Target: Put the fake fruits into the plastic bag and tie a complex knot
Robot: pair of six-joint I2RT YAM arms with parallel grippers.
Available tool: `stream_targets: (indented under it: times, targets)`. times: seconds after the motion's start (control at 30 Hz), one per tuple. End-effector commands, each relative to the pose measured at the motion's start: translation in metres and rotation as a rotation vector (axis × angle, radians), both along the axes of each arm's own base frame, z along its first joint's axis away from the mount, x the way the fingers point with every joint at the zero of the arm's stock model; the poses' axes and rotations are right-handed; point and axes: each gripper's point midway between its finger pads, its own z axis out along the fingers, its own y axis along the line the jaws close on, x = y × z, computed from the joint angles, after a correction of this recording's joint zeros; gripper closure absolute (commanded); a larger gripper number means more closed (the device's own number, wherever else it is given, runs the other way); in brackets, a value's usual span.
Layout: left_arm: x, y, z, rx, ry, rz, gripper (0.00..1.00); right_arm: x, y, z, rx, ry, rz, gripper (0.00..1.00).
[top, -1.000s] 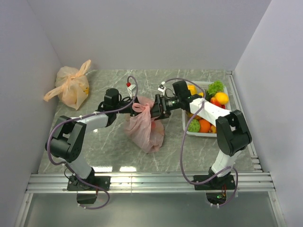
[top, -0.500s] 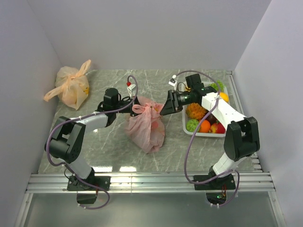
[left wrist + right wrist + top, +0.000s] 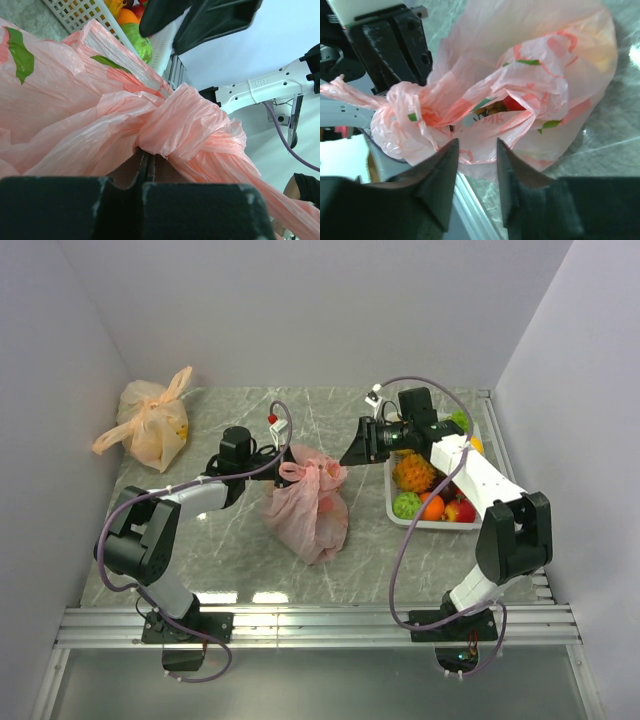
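My left gripper pinching crinkly pink plastic bag under its knot, right gripper spread, alone seeing glossy red fruit inside.

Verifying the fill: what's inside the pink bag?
Through a gap in the pink bag, the right wrist view shows one red fruit with something yellowish beside it. Crinkled plastic hides everything else, so no count.

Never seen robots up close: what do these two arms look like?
The left arm and right arm both have white tube links between chunky black joints. The left pincer and right pincer are black, two-fingered. A purple cable loops along each arm.
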Motion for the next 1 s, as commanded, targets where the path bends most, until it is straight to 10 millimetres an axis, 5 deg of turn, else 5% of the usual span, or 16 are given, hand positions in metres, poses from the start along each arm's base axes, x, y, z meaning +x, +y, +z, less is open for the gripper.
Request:
stream_targets:
  times: [0.0,0.27,0.47,0.97]
  targets:
    - [-0.003,-0.002,0.027,-0.037,-0.116,-0.037,1.00,0.006,-0.002,0.039,0.027,-0.150,-0.018,0.50]
    - [-0.006,-0.009,0.037,-0.092,-0.111,-0.059,1.00,-0.044,0.033,-0.013,-0.026,0.030,0.193,0.34]
    - [-0.016,-0.017,0.043,-0.123,-0.135,-0.100,1.00,-0.025,0.048,-0.012,0.012,0.026,0.179,0.35]
    - [-0.022,-0.043,0.041,-0.233,-0.092,-0.203,1.00,-0.023,0.097,0.012,0.242,0.137,0.225,0.35]
